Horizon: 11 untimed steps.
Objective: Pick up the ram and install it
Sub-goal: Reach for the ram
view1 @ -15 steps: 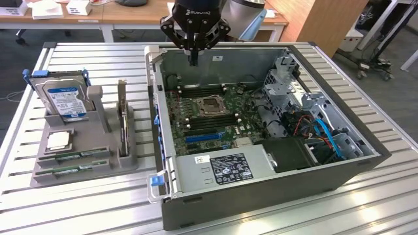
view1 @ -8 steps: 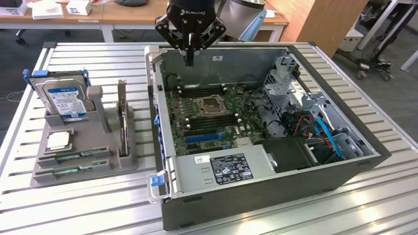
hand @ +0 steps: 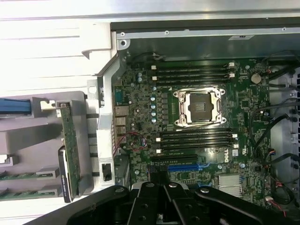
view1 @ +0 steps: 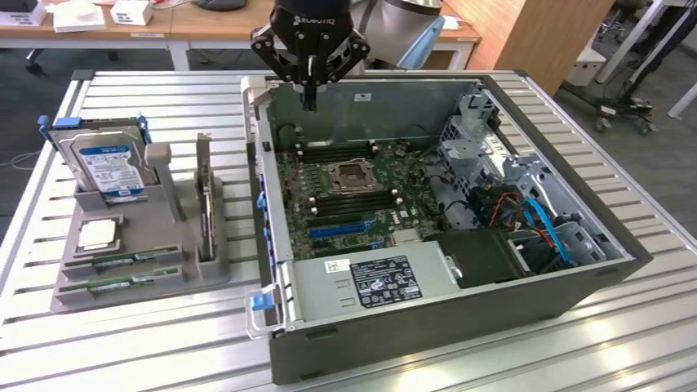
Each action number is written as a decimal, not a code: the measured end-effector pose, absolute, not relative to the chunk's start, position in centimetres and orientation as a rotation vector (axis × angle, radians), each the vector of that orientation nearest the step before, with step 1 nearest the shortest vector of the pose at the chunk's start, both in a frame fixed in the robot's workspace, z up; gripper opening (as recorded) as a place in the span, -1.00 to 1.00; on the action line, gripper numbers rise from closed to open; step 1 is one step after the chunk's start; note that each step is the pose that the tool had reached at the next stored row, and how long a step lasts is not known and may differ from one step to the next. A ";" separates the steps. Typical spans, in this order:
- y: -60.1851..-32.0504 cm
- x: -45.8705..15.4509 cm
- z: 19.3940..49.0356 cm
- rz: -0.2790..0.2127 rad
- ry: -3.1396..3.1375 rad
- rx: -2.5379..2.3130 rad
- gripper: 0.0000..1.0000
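Wooden desks (view1: 207,28) behind (grey floor (view1: 659,180), perhaps carpet)

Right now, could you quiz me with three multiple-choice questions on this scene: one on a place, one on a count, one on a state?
1. Where are the ram sticks? A in the grey holder beside the case; B inside the case; C atop the case.
2. How many ram sticks are there? A one; B two; C four.
3. How are the fingers? A shut, empty; B wide open; C shut on a ram stick.
Answers: 1 A, they lie in the holder's front grooves. 2 B, two green sticks show there. 3 A, they meet above the case with nothing between them.
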State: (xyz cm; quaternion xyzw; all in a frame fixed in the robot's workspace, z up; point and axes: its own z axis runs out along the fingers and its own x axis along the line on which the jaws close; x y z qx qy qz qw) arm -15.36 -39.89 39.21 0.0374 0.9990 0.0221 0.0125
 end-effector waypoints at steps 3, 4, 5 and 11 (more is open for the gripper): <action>-39.9 -15.7 39.2 0.069 3.114 0.117 -0.80; -39.9 -15.8 39.2 0.069 3.114 0.117 -0.80; -39.9 -16.0 39.2 0.069 3.114 0.117 -0.80; -39.9 -17.1 39.2 0.069 3.114 0.117 -0.80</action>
